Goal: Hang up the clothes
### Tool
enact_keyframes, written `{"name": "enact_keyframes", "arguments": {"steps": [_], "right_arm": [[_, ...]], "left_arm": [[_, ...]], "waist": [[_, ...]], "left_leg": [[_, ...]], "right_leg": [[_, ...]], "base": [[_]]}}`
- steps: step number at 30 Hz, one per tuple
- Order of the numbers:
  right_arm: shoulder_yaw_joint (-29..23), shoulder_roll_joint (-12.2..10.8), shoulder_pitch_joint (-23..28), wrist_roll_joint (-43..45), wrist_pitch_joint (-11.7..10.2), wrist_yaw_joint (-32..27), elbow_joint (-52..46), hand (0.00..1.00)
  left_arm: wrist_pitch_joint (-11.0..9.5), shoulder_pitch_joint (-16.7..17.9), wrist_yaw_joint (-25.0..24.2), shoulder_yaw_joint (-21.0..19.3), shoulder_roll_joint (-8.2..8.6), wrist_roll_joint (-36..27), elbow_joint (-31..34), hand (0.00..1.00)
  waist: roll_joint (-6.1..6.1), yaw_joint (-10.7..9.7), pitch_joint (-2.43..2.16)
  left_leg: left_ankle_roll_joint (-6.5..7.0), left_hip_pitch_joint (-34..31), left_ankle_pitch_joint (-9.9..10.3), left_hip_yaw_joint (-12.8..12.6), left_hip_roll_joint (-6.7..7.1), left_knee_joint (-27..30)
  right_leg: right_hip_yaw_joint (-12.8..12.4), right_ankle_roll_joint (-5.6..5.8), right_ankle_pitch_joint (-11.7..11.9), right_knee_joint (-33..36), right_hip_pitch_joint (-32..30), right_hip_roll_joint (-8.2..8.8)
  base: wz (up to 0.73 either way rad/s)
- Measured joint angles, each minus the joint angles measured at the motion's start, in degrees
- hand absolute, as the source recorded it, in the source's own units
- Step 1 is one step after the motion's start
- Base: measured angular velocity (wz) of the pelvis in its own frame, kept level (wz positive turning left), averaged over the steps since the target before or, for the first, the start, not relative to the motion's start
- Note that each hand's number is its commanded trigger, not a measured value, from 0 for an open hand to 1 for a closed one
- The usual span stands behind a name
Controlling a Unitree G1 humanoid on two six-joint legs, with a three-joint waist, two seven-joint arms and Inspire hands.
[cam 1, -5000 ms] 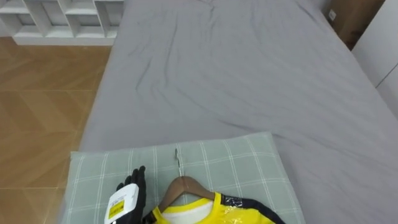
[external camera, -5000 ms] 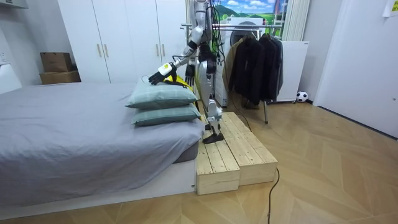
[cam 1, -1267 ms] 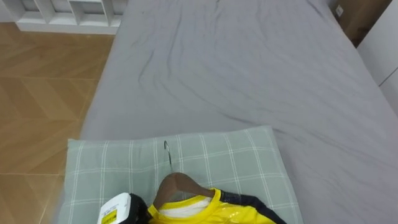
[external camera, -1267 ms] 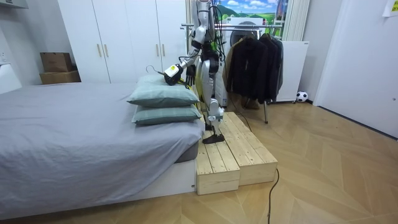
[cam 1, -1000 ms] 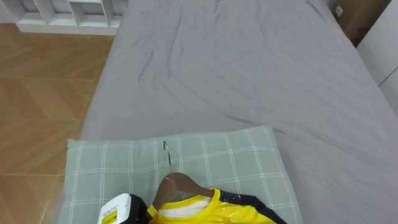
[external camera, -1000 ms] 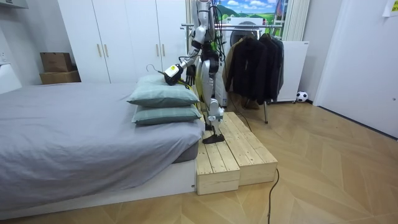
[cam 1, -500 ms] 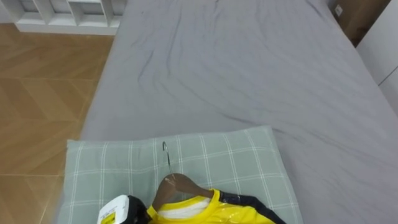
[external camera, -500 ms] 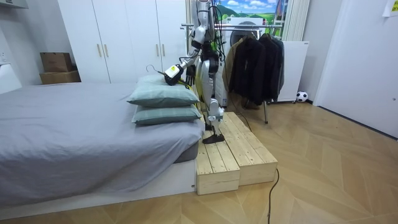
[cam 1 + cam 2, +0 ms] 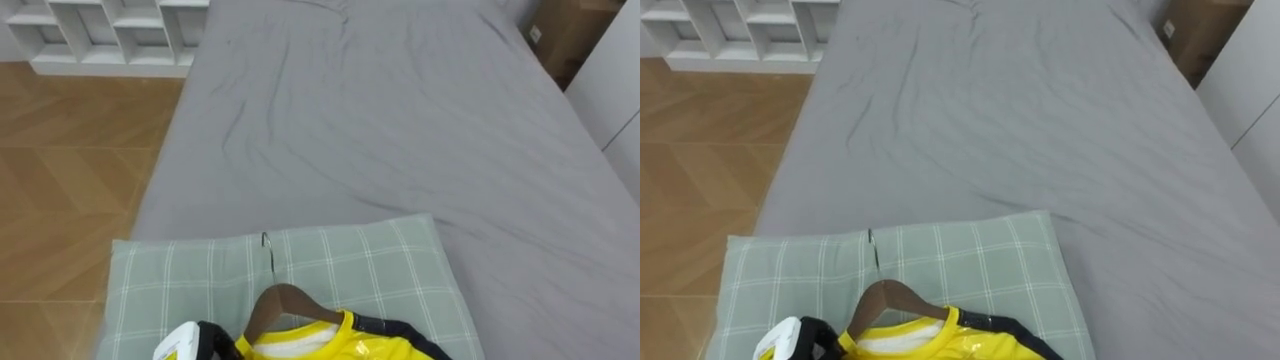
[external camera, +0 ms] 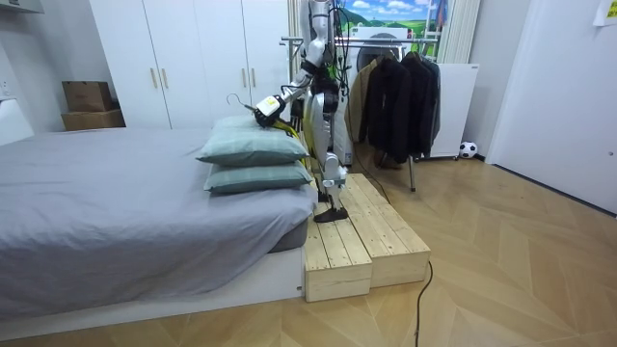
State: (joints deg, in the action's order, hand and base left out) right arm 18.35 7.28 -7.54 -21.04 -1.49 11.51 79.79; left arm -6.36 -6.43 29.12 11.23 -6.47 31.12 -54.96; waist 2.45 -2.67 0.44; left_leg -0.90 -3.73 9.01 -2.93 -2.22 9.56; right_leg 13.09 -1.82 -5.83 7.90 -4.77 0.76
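We find the left hand (image 9: 206, 338) at the lower left of the left eye view, closed round the left shoulder of a wooden hanger (image 9: 270, 300), and in the room view this hand (image 10: 264, 110) holds the hanger clear above the bedding. The task item, a yellow shirt (image 9: 335, 346) with dark sleeves and a white inner collar, sits on that hanger just to the right of the hand, and part of it runs out of the bottom of the view. The hanger's metal hook (image 9: 268, 255) points forward, away from the hand, over a green checked pillow (image 9: 375, 262). That pillow lies directly beneath and ahead of the hand. In the room view it rests on a second pillow (image 10: 255, 179), so the two form a stack at the end of the bed. Beyond the pillows, farther ahead of the hand, we see the grey bed sheet (image 9: 400, 120), creased in several places. Well ahead and to the left of the hand stands a white shelf unit (image 9: 100, 30) on the wood floor (image 9: 60, 150). In the room view the robot stands upright on a wooden platform (image 10: 362, 236) beside the bed. Behind the robot, well apart from the hand, a clothes rack (image 10: 395, 92) carries dark jackets.
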Motion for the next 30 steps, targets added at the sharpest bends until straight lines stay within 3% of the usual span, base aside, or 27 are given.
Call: {"name": "enact_keyframes", "arguments": {"steps": [7, 11, 13, 16, 30], "right_arm": [[-2.18, 0.33, 3.04, -0.06, -1.64, -0.10, -1.96, 0.00], [-2.65, 0.73, 4.58, -1.41, -1.70, -0.28, -2.04, 0.00], [-4.11, 0.78, 5.13, -1.36, -1.82, -0.12, -2.29, 0.00], [-4.75, 1.03, 5.70, -1.18, -2.26, -0.04, -2.50, 0.00], [-8.39, 1.31, 7.72, -1.48, -2.55, 0.20, -2.60, 0.00]], "left_arm": [[0.00, 3.08, -1.93, 0.14, -0.71, -2.33, 4.17, 1.00], [0.04, 4.68, -2.62, 0.24, -0.76, -4.07, 8.20, 1.00], [0.24, 7.47, -3.19, 0.22, -1.44, -4.63, 14.21, 1.00], [0.23, 9.60, -3.92, 0.23, -1.94, -4.63, 18.28, 1.00], [0.24, 10.41, -5.31, 0.07, -2.46, -4.56, 23.86, 1.00]], "waist": [[-1.39, -0.35, 0.14], [-2.03, -0.64, -0.10], [-2.09, -1.14, -0.13], [-2.10, -1.59, -0.12], [-2.20, -1.61, 0.03]], "left_leg": [[0.03, 2.18, 0.18, 0.11, -0.04, -0.15], [0.16, 2.50, 0.50, 0.41, -0.05, -0.13], [0.15, 2.84, 0.49, 0.42, -0.03, -0.10], [0.16, 4.12, 0.50, 0.30, 0.04, -0.12], [0.00, 7.55, 0.82, -0.18, -0.15, -0.85]], "right_leg": [[0.11, 0.13, -0.31, -0.19, 2.41, -0.10], [0.67, 0.22, -0.59, -0.09, 2.93, -0.02], [1.08, 0.22, -0.58, 0.01, 3.08, 0.09], [1.07, 0.29, -0.75, -0.14, 4.39, 0.15], [-0.33, 0.25, -1.11, -0.05, 6.87, -0.16]], "base": [[0.01], [0.07], [0.00], [0.00], [-0.04]]}}
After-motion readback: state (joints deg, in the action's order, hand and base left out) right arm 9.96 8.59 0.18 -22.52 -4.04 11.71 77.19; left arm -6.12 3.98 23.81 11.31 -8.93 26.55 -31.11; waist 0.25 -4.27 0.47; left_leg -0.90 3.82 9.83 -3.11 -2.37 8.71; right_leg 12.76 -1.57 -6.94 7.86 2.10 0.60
